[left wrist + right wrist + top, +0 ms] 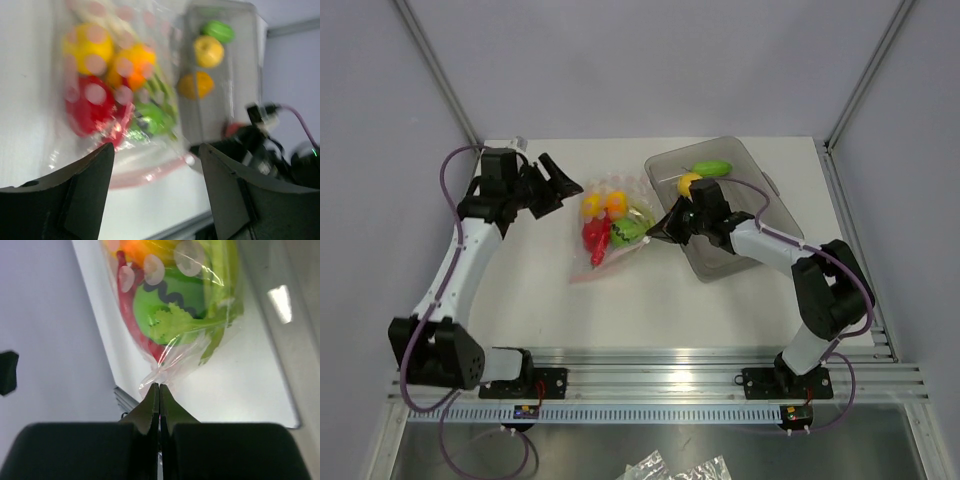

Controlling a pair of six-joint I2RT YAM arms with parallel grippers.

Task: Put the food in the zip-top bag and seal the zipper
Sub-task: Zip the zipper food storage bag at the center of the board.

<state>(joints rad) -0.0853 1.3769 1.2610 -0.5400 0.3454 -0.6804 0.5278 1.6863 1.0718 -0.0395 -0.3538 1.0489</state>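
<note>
Clear polka-dot zip-top bag (612, 228) of glossy toy food (603, 212), centre frame.
Top view: right gripper (653, 232) pinches the bag's right edge. Left wrist: left gripper (155, 148) gapes wide, empty; pink zipper (150, 176) lower centre. Right wrist: fingers clamped together on crinkled film, centre.

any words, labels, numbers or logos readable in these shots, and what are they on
No readable text in any view.
zip-top bag: printed with plain pale pink dots only, no letters.
Small coloured tags on the front rail: too small to read.
</note>
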